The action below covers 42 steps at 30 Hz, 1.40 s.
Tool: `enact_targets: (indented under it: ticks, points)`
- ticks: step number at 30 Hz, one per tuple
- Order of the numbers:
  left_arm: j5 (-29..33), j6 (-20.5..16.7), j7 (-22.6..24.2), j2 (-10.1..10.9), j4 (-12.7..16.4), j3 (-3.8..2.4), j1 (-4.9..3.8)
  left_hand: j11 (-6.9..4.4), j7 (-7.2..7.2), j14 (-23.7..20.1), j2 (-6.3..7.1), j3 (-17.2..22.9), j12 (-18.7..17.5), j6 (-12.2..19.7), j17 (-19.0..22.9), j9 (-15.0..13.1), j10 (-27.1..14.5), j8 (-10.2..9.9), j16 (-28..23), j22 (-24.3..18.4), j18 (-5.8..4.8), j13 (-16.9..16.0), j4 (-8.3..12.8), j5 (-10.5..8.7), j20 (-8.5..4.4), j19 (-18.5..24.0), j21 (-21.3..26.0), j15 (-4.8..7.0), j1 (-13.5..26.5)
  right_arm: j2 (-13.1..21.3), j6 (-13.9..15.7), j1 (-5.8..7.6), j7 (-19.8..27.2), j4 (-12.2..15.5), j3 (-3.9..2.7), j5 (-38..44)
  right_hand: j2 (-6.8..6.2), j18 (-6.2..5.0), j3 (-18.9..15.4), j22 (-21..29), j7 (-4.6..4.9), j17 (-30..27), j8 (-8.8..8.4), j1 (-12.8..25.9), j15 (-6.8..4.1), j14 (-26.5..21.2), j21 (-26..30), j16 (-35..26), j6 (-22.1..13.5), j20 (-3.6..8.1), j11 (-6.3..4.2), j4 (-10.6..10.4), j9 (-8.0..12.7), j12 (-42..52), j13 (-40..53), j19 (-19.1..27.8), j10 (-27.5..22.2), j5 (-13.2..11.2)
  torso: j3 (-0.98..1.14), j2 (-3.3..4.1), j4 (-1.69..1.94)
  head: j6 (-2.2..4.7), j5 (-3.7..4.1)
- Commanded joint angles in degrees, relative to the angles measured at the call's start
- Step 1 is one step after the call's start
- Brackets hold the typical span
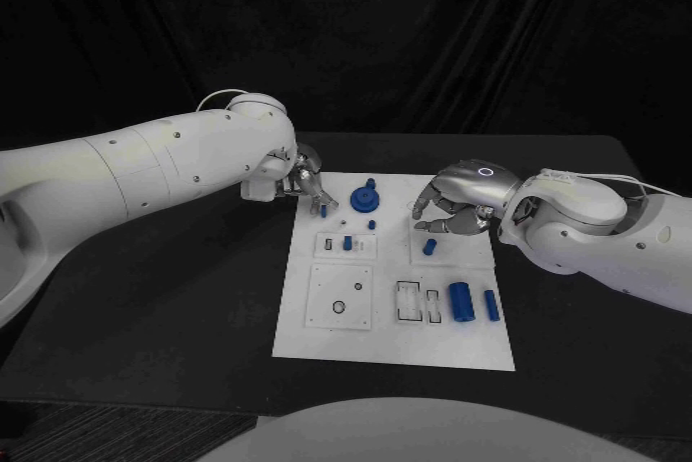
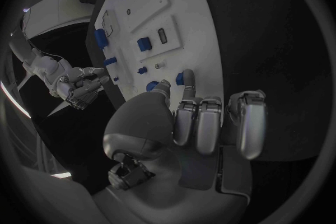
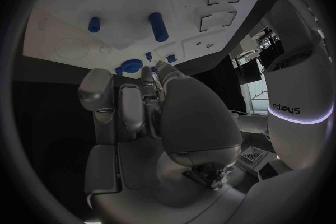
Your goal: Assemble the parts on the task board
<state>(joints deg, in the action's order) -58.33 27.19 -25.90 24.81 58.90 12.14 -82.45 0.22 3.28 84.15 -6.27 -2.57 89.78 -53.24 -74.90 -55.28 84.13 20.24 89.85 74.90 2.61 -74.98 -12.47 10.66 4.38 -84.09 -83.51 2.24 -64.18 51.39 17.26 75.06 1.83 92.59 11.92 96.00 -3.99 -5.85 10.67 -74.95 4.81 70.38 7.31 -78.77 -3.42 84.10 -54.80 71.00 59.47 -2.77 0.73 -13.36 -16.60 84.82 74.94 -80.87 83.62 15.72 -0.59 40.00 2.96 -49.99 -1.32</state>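
1 white task board [image 1: 389,347], 2 hands (left [image 1: 307,189], right [image 1: 450,214]), and about 7 blue parts [image 1: 462,302]

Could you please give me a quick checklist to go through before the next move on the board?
1. Left hand at the board's far left corner, fingertips on a small blue piece: ok.
2. Firm grip on that piece: cannot tell; the fingers hide the contact.
3. Right hand holding nothing, its fingers curled above the board: ok.
4. Hands apart from each other, with the round blue knob between them: ok.
5. Large blue cylinder and slim blue rod lying loose near the board's right edge, not yet placed: not ok.
6. Board lying flat on the black table: ok.
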Motion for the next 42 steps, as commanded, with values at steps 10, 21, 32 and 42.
enact_targets:
  ticks: [10, 21, 32, 42]
  points:
    - [-0.3, 0.7, 1.0, -0.2, -0.2, -0.04, 0.32, -0.61, -0.11, 5.8, -0.36, 2.4, 0.2, -1.1, -15.1, 0.2, 5.9, -2.0, 0.2, 12.5, -0.61, -15.0, 2.2, 2.09, -0.64, -0.3, 0.4, 0.53, -2.4, 0.0, -0.3, -0.21, -0.9, 0.0, -0.03, 0.1, 0.04, -0.33, 0.3, -6.5, 0.07, -0.1, -0.01, -0.3, -0.01, 1.2, 0.5, -0.4, 0.6, -0.11, -0.36, 0.2, 0.1, -0.4, 5.1, 0.1, -0.2, 0.3, -0.04, 0.0, -0.01, -0.01, 0.0]
    - [-0.3, 0.4, 1.3, -0.3, -0.4, -0.04, 0.39, -0.77, -0.27, 5.8, 0.27, 5.3, 0.2, -1.7, -15.1, 0.3, 5.9, -3.5, 0.2, 12.4, -0.6, -15.0, 3.5, 5.6, -0.78, -0.2, 0.4, 0.67, -2.8, 0.0, -0.4, -0.24, -1.0, 0.0, -0.03, 0.1, 0.06, -0.34, 0.4, -6.4, 0.07, -0.1, -0.02, -0.4, -0.02, 1.2, 0.6, -0.4, 0.6, -0.1, -0.37, 0.2, 0.2, -0.4, 5.0, 0.1, -0.2, 0.3, -0.03, 0.04, 0.0, -0.01, 0.05]
    - [-0.3, 0.1, 1.6, -0.4, -0.6, -0.04, 0.43, -0.86, -0.36, 5.8, 0.92, 8.1, 0.2, -2.2, -15.1, 0.1, 5.9, -4.4, 0.2, 12.4, -0.55, -15.0, 4.5, 7.83, -0.87, -0.1, 0.6, 0.75, -2.8, -0.1, -0.3, -0.24, -1.1, -0.3, -0.03, 0.1, 0.19, -0.36, 0.6, -6.4, 0.05, -0.2, -0.07, -0.7, -0.04, 1.2, 0.7, -0.5, 0.7, -0.06, -0.4, 0.4, 0.3, -0.5, 5.0, 0.1, -0.3, 0.4, -0.04, 0.0, -0.02, -0.01, 0.02]
    - [-0.3, -0.3, 2.0, -0.3, -0.7, -0.04, 0.45, -0.91, -0.41, 5.8, 2.72, 14.3, 0.2, -2.7, -15.1, -0.7, 5.9, -5.7, 0.2, 12.3, -0.51, -15.0, 6.0, 12.71, -0.97, 0.0, 0.8, 0.82, -1.8, -0.1, -0.7, -0.25, -1.3, -0.3, -0.03, 0.1, 0.29, -0.36, 0.7, -6.4, 0.05, -0.2, -0.11, -1.0, -0.06, 1.2, 0.8, -0.6, 0.7, -0.04, -0.4, 0.6, 0.3, -0.5, 4.9, 0.1, -0.3, 0.4, -0.01, 0.02, 0.04, -0.01, 0.02]
